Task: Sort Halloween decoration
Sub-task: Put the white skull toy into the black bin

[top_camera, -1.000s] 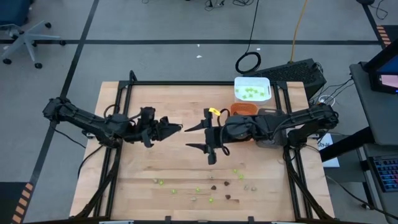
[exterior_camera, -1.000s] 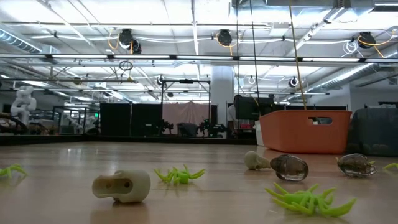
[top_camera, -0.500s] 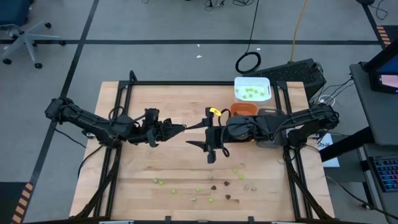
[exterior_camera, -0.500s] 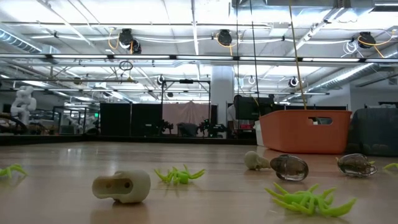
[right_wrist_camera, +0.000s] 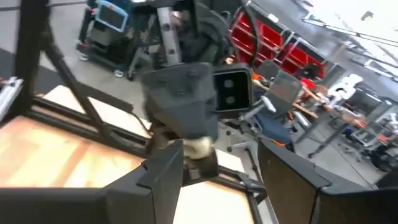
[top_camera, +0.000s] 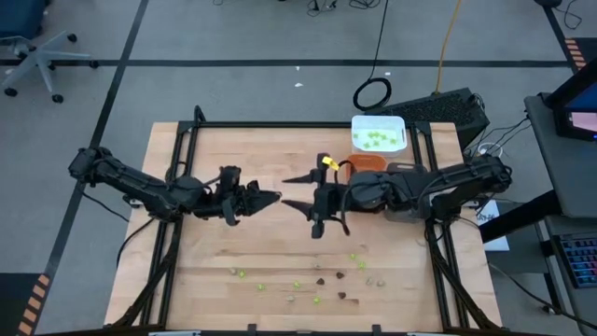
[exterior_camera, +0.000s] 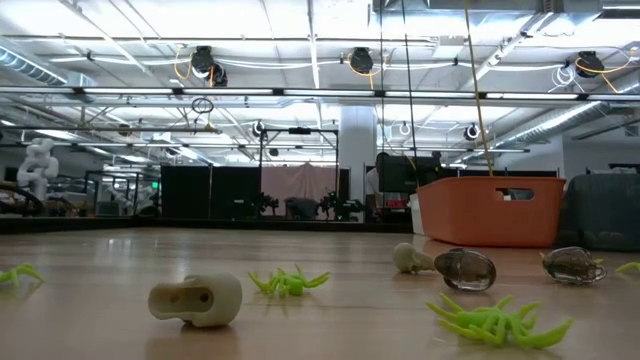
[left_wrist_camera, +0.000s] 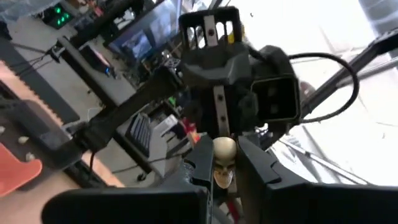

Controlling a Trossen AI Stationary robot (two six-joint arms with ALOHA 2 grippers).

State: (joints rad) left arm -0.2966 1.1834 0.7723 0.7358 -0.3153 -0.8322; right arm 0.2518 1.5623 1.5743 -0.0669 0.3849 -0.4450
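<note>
My left gripper [top_camera: 273, 196] is held above the table's middle, shut on a pale beige skull-shaped piece [left_wrist_camera: 224, 155]. My right gripper [top_camera: 289, 190] faces it, open and empty, its fingertips just short of the left gripper's tip. The skull also shows in the right wrist view [right_wrist_camera: 196, 148], ahead of my open right fingers [right_wrist_camera: 163, 167]. Loose lime-green spiders [exterior_camera: 288, 281], dark brown pieces [exterior_camera: 465, 268] and a beige piece [exterior_camera: 197, 299] lie on the table near its near edge [top_camera: 317, 280]. My left gripper pinches the pale skull piece by its two sides [left_wrist_camera: 214, 163] between its two fingers [left_wrist_camera: 200, 163]. The fingers lie level and point toward the table's right. The piece is lifted clear of the table.
A white tray [top_camera: 378, 122] holding green pieces stands at the far right. The orange tray [top_camera: 366, 163] is next to it, by the right arm. A grey tray [exterior_camera: 603, 208] shows at the right in the low view. Bare wood lies between the arms and the loose pieces.
My left gripper has moved only slightly toward the table's right, holding the skull piece near my right gripper. My right gripper has shifted a little toward the far edge and stays open.
</note>
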